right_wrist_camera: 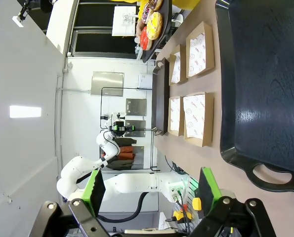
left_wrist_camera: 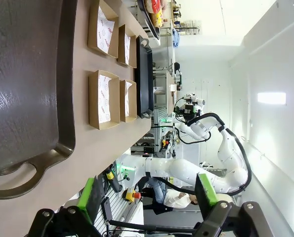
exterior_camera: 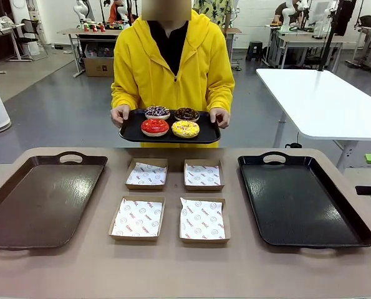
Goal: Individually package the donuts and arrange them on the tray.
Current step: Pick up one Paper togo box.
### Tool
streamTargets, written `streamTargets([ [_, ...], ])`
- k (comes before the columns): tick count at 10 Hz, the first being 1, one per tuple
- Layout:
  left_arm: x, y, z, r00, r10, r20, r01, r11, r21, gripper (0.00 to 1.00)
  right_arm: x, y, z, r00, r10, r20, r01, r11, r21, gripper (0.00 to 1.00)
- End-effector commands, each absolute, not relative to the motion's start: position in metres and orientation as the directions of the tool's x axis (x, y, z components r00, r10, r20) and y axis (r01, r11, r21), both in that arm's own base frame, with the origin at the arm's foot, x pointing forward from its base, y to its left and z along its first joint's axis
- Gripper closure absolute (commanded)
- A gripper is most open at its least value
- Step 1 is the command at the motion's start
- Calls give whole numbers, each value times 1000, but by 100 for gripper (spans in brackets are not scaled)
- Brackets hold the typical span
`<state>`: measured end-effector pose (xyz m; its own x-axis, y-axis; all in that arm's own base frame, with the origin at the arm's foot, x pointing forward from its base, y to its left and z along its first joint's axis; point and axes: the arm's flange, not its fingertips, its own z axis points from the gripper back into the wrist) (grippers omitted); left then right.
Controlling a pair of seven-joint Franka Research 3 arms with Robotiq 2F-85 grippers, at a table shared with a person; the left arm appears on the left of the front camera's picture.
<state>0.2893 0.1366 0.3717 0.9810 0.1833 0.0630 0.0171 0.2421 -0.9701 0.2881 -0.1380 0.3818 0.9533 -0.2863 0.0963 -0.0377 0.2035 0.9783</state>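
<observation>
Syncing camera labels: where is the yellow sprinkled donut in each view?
Front: yellow donut upper centre, on the person's held tray.
Left wrist: yellow donut at top edge, middle.
Right wrist: yellow donut at top edge, middle.
Shared landmark: the four paper-lined boxes.

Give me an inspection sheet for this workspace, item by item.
Surface: tan table with two dark trays and four paper-lined boxes between them.
Job's things: four donuts on a black tray, held by a person at the far side.
Clutter: nothing seen.
End effectors: left end effector and right end effector open, empty.
Cables: black cable looped along the right arm.
Surroundings: white table, workbenches behind.
</observation>
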Motion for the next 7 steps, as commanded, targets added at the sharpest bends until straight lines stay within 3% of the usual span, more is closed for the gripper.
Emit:
streamTargets([
  [1,289,137,372,978,194,72,26,232,-972,0,289,-137,383,953,-290,92,-39,185,982,0],
  [7,289,137,372,978,194,72,26,232,-972,0,289,-137,383,953,-290,92,-39,185,982,0],
])
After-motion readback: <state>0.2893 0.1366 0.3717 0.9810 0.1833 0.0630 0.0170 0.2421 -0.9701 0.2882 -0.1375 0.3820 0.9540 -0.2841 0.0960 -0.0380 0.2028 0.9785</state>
